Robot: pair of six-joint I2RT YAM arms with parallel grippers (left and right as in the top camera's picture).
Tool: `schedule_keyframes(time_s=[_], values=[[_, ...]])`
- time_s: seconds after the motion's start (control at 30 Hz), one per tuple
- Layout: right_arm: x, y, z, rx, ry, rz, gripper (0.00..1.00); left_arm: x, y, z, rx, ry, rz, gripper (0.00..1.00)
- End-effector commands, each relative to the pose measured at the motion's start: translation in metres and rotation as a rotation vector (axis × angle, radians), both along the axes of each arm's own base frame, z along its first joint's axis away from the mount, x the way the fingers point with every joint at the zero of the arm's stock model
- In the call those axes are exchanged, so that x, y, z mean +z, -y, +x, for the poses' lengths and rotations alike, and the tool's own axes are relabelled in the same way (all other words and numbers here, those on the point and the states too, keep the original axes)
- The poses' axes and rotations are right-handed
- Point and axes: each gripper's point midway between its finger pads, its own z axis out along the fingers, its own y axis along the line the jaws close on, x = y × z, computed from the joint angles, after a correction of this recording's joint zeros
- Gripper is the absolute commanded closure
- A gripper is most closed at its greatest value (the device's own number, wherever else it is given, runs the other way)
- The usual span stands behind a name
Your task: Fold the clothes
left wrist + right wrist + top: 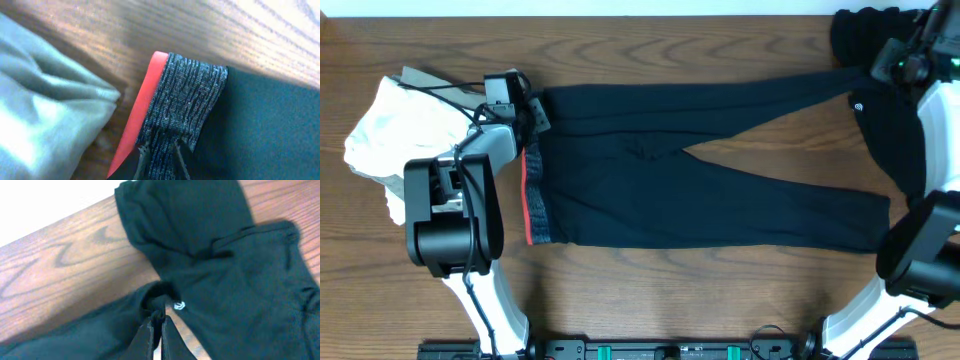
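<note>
Leggings [720, 200] span from left hand [160, 150] pinching waistband [185, 95] to right hand [159, 316] pinching cuff [152, 294].

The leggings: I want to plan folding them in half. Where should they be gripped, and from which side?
Pinch the leggings at both ends: the grey waistband at its far corner, coming from the left, and the far leg's cuff, coming from the right. They are stretched lengthwise, so end grips probably lift them evenly. The left gripper and right gripper are shut there.
</note>
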Motion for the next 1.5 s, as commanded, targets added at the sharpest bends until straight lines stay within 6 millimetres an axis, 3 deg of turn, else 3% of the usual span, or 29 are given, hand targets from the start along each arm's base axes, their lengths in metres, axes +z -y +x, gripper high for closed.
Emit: schedule_keyframes(time_s=[0.0, 0.27, 0.37, 0.57, 0.7, 0.87, 1.07, 1.2, 1.27, 1.47], values=[[-0.029, -0.003, 0.003, -0.007, -0.051, 0.02, 0.95, 0.003, -0.005, 0.01, 0.002, 0.015, 0.02, 0.8], [-0.042, 0.007, -0.002, -0.031, -0.09, 0.017, 0.85, -0.002, 0.003, 0.0, -0.035, -0.033, -0.008, 0.79], [-0.045, 0.017, -0.009, -0.058, -0.113, 0.01, 0.83, 0.002, 0.003, -0.005, -0.05, -0.048, -0.002, 0.7], [-0.051, 0.036, -0.028, -0.114, -0.174, -0.002, 0.75, 0.032, 0.004, -0.01, -0.061, -0.03, 0.008, 0.52], [-0.058, 0.041, -0.044, -0.13, -0.226, 0.024, 0.75, 0.059, 0.011, -0.027, -0.083, -0.05, -0.023, 0.44], [-0.074, 0.033, -0.081, -0.133, -0.384, 0.076, 0.71, 0.082, 0.037, -0.077, -0.15, -0.176, -0.142, 0.4], [-0.085, 0.022, -0.131, -0.127, -0.577, 0.163, 0.71, 0.075, 0.044, -0.15, -0.135, -0.449, -0.193, 0.25], [-0.081, 0.006, -0.148, -0.081, -0.604, 0.303, 0.73, 0.065, 0.047, -0.2, -0.119, -0.651, -0.221, 0.25], [-0.075, 0.003, -0.156, -0.067, -0.608, 0.349, 0.76, 0.061, 0.049, -0.218, -0.113, -0.72, -0.23, 0.32], [-0.053, 0.003, -0.171, -0.08, -0.581, 0.4, 0.79, 0.053, 0.051, -0.257, -0.108, -0.783, -0.239, 0.35]])
